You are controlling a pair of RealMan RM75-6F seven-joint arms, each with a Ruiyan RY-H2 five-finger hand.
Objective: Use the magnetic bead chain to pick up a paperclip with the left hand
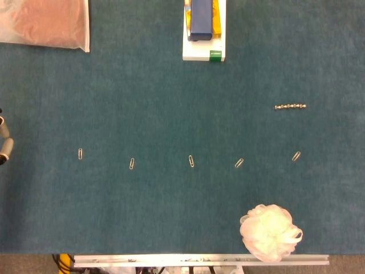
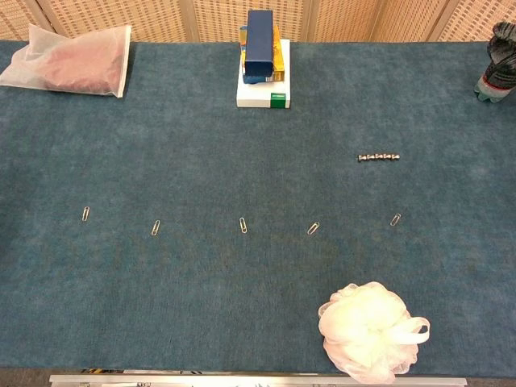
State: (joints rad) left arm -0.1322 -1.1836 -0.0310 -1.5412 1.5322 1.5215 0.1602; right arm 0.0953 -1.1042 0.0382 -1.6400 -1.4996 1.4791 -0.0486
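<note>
The magnetic bead chain [image 1: 290, 107] [image 2: 379, 156] lies flat on the blue table cloth at the right, a short silver row with nothing touching it. Several paperclips lie in a line across the middle, from the leftmost paperclip [image 1: 80, 153] [image 2: 85, 214] to the rightmost paperclip [image 1: 296, 156] [image 2: 396, 219], which sits just below the chain. Only a few fingertips of my left hand [image 1: 4, 142] show at the left edge of the head view, far from the chain; how they are set is cut off. My right hand appears in neither view.
A white mesh bath puff [image 1: 270, 232] [image 2: 367, 330] sits near the front edge at the right. A stack of boxes [image 1: 204, 28] [image 2: 263, 58] stands at the back centre, and a plastic bag [image 1: 45, 23] [image 2: 72, 60] lies back left. A grey-red object [image 2: 498, 60] is back right.
</note>
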